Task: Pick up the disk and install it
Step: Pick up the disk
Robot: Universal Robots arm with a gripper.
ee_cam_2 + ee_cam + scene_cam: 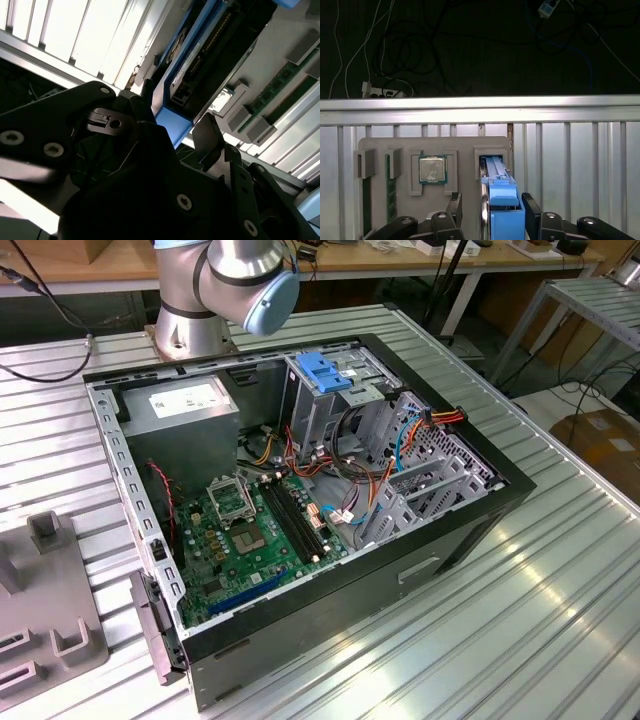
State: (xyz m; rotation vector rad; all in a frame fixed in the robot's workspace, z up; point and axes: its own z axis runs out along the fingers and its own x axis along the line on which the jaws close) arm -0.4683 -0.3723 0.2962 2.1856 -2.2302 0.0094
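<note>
At tray (465,145), end effector (491,200) astride disk (503,212).

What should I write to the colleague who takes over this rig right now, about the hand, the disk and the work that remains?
Hand: down at the disk; whether it is open or shut cannot be told.
Disk: stands on edge in its slot of the grey holder tray, beside the processor chip. In the second wrist view its blue bracket sits close in front of the hand.
Done: the hand is at the disk.
Left: the disk is not yet lifted out and not yet installed in the open computer case.
</note>
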